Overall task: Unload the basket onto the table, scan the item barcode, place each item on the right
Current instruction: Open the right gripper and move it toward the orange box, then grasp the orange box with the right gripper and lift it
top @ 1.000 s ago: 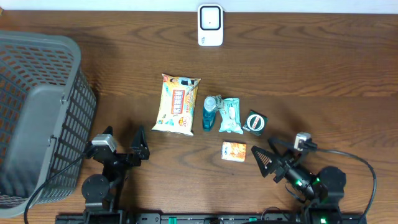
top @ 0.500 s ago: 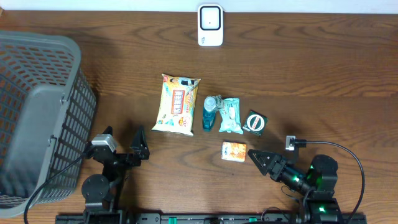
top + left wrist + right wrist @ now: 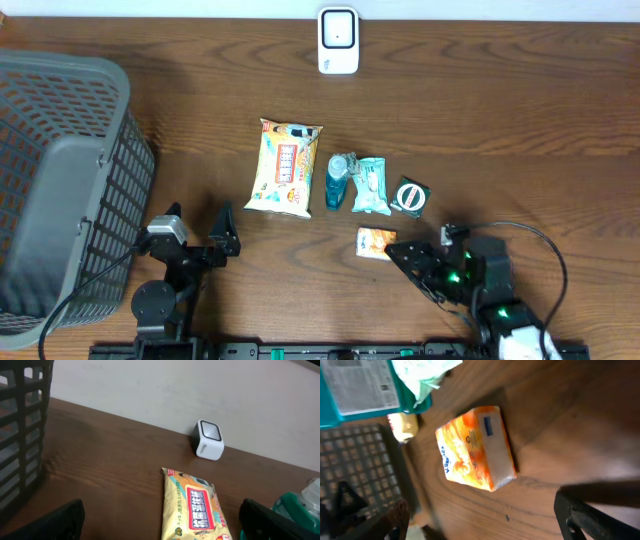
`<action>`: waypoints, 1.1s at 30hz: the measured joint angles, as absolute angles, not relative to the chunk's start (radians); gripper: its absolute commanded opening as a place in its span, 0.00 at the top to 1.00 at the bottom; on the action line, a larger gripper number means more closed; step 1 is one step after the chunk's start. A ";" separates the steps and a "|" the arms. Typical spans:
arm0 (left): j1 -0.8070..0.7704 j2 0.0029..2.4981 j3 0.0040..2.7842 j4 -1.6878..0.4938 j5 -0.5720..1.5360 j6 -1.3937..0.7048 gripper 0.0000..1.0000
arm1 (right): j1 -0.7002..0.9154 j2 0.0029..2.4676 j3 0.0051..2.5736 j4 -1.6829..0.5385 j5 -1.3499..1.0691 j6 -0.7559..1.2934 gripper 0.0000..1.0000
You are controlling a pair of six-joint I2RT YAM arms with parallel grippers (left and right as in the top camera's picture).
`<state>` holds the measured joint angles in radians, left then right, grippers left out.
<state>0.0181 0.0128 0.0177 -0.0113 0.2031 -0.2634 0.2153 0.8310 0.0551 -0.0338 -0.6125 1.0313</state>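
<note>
A white barcode scanner stands at the table's far edge; the left wrist view shows the scanner too. Several items lie mid-table: a yellow wipes pack, a blue bottle, a teal pack, a green square box and a small orange tissue pack. My right gripper is open just right of the orange pack, apart from it, with nothing between its fingers. My left gripper rests open near the front edge, facing the yellow pack.
A large grey mesh basket fills the left side of the table, close to my left arm, and the basket shows at the left edge of the left wrist view. Bare wood lies between the items and the scanner.
My right arm has swung left and low across the front of the table, bringing its gripper up beside the orange tissue pack. The left arm and all items have stayed put.
</note>
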 measured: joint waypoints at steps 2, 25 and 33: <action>0.018 0.012 0.018 -0.011 0.204 -0.264 0.02 | 0.258 0.900 0.094 -0.033 -0.572 1.046 0.18; 0.018 0.012 0.018 -0.012 0.203 -0.266 0.02 | 0.385 1.459 0.451 -0.131 -0.496 1.164 0.89; 0.018 0.012 0.018 -0.012 0.204 -0.265 0.02 | 0.384 1.463 0.427 -0.051 -0.516 1.015 0.99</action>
<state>0.0181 0.0120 0.0177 -0.0116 0.2035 -0.2653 0.3840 1.4628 0.4274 -0.0509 -0.5163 1.0153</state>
